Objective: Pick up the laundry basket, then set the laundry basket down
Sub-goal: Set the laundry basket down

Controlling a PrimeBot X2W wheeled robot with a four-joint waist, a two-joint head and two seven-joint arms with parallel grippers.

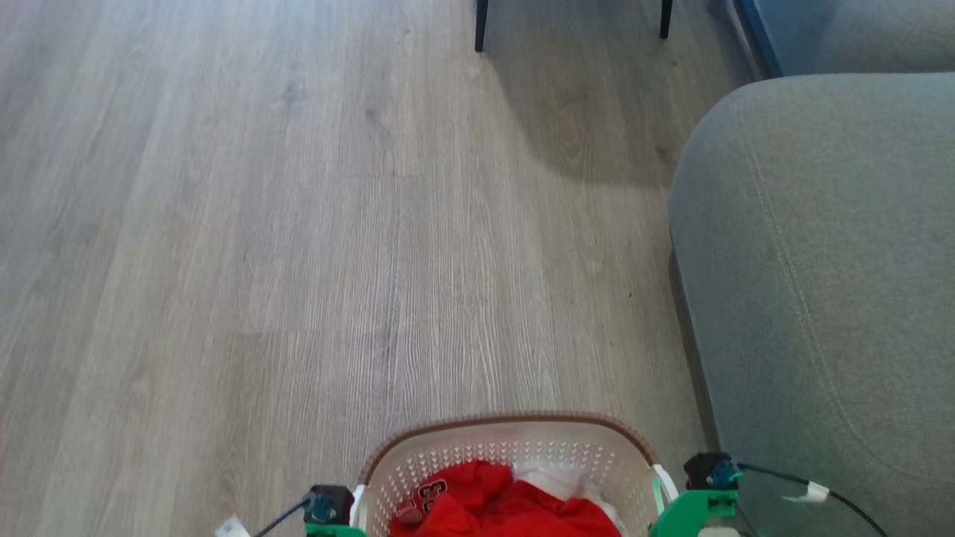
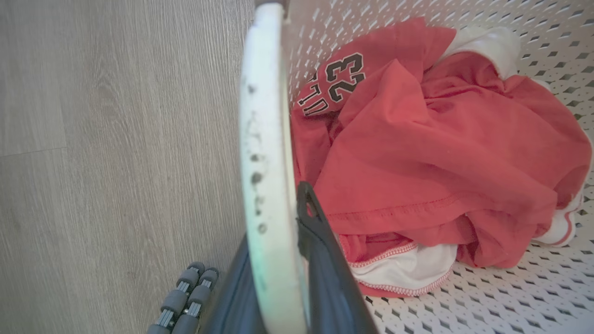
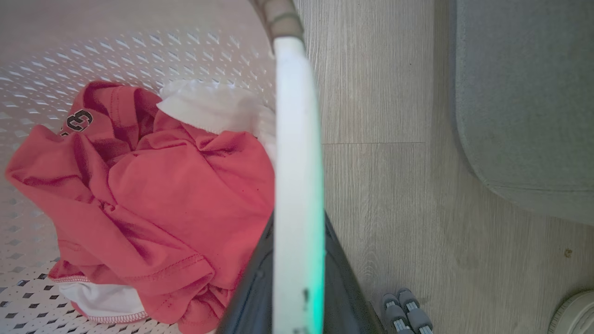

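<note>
Wood-grain plank floor [image 1: 298, 224]: bare on the robot's left. It is a hard landing if the load drops.
Left gripper [image 2: 278, 232]: two dark fingers [image 2: 318, 241] clamped on the left handle [image 2: 262, 116], one on each side of the thin white band. Risk: the band looks smooth and narrow, so it could slide through the pinch if the arm tilts.
Laundry basket [image 1: 507, 451]: hangs between the two grippers, low in the head view and close to the robot's body. I judge it off the floor, but cannot be certain. Risk: uneven arm motion would tip it or flex the handles.
Red jersey [image 1: 515, 507]: heaped with white cloth inside, below the rim. Risk: a tip spills it, and the soft load may shift the weight.
Right gripper [image 3: 299, 232]: fingers closed on the right handle [image 3: 297, 116] in the same pinch. Risk: if one side lets go, the basket swings.
Sofa [image 1: 821, 261]: grey, just to the right of the basket. Risk: a rightward drift at set-down brushes arm or basket against it.
</note>
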